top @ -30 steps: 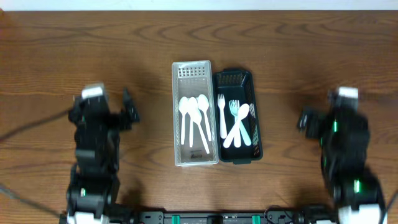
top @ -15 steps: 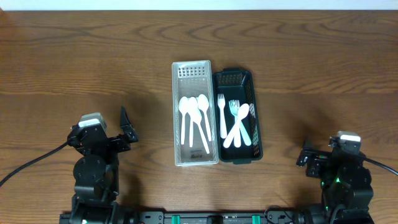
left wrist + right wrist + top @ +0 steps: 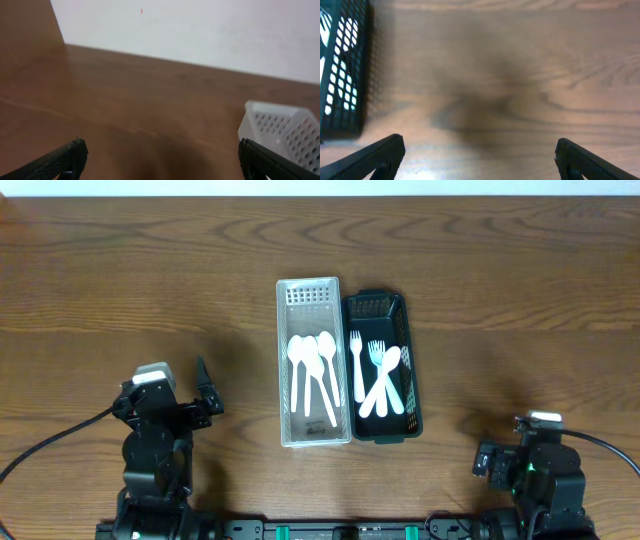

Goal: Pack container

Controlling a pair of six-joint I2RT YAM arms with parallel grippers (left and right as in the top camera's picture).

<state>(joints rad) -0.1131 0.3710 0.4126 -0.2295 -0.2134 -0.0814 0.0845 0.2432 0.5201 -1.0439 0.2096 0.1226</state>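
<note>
Holding left gripper (image 3: 160, 152) and right gripper (image 3: 477, 150) spread wide, gripping nothing, flanking white basket (image 3: 312, 290) carrying spoons (image 3: 312, 358), touching black basket (image 3: 378, 304) carrying forks (image 3: 374, 358).

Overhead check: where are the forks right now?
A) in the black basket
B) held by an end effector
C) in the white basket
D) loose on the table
A: the forks lie inside the black basket, beside the white basket, which holds only spoons.
</note>
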